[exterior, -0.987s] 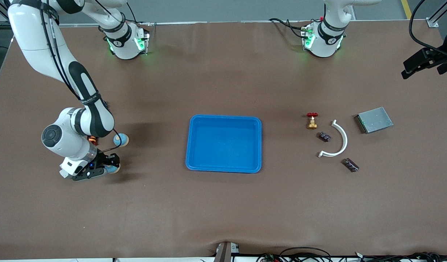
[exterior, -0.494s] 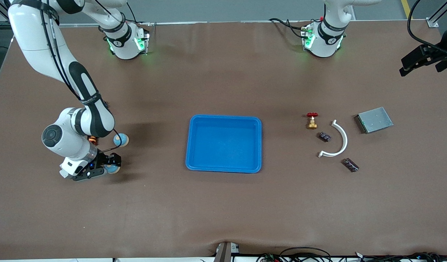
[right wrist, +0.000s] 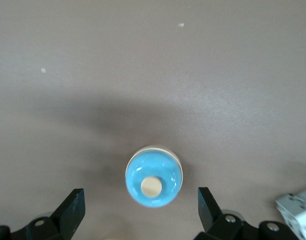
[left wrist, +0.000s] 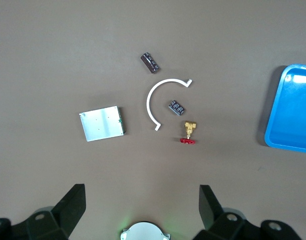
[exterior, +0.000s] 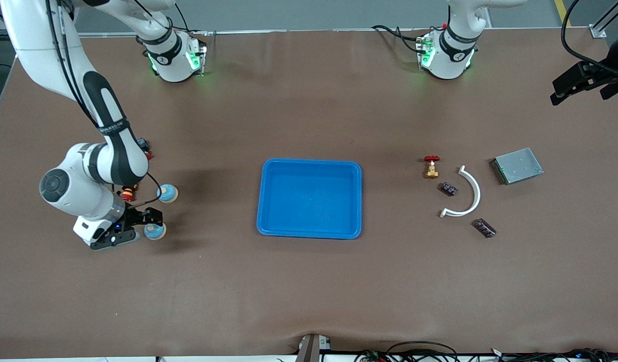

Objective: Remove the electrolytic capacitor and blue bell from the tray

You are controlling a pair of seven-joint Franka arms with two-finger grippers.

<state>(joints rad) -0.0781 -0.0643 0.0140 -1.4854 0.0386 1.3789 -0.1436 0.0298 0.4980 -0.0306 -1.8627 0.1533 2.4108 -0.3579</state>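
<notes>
The bell (right wrist: 153, 178) was a glossy blue dome with a cream button on top, standing on the worktop (exterior: 309, 281) near my right arm's end; my right tool (exterior: 138, 222) hung low over it, fingers spread wide and empty; my left tool (exterior: 588, 83) waited high over the worktop's other end, fingers apart, above two small dark capacitors (left wrist: 150, 62).

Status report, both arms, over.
Right gripper open, low over the nearer blue bell, not gripping. Left gripper open, high at its end of the table. Blue tray empty. Nothing in the way.
</notes>
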